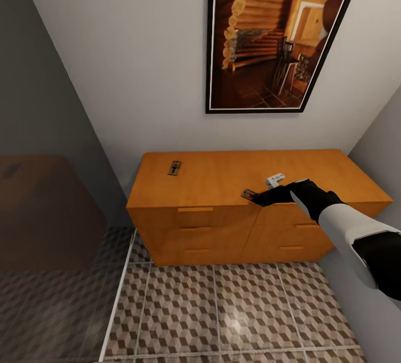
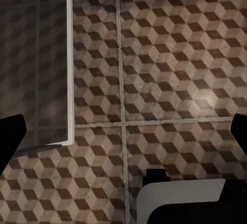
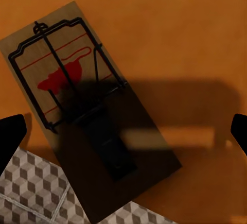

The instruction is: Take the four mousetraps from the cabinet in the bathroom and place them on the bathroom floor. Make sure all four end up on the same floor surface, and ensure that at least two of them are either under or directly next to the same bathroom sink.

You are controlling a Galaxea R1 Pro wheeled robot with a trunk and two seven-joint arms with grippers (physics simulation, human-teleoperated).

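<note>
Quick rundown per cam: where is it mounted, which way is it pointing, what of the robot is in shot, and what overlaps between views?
Head view: on the head, looking forward and down at the cabinet, the framed picture and the bathroom floor; the right arm reaches to the right gripper.
Left wrist view: looks down at the floor tiles between two dark fingertips.
Right wrist view: looks down on a mousetrap overhanging the cabinet's front edge; fingertips flank it, apart.
Shared: that mousetrap shows in the head view too.

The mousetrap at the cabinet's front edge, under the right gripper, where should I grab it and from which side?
Judging by its pose, pinch the mousetrap across its long side edges from above: the board lies flat on the cabinet, one corner overhanging the front, with its wire frame on top.
</note>
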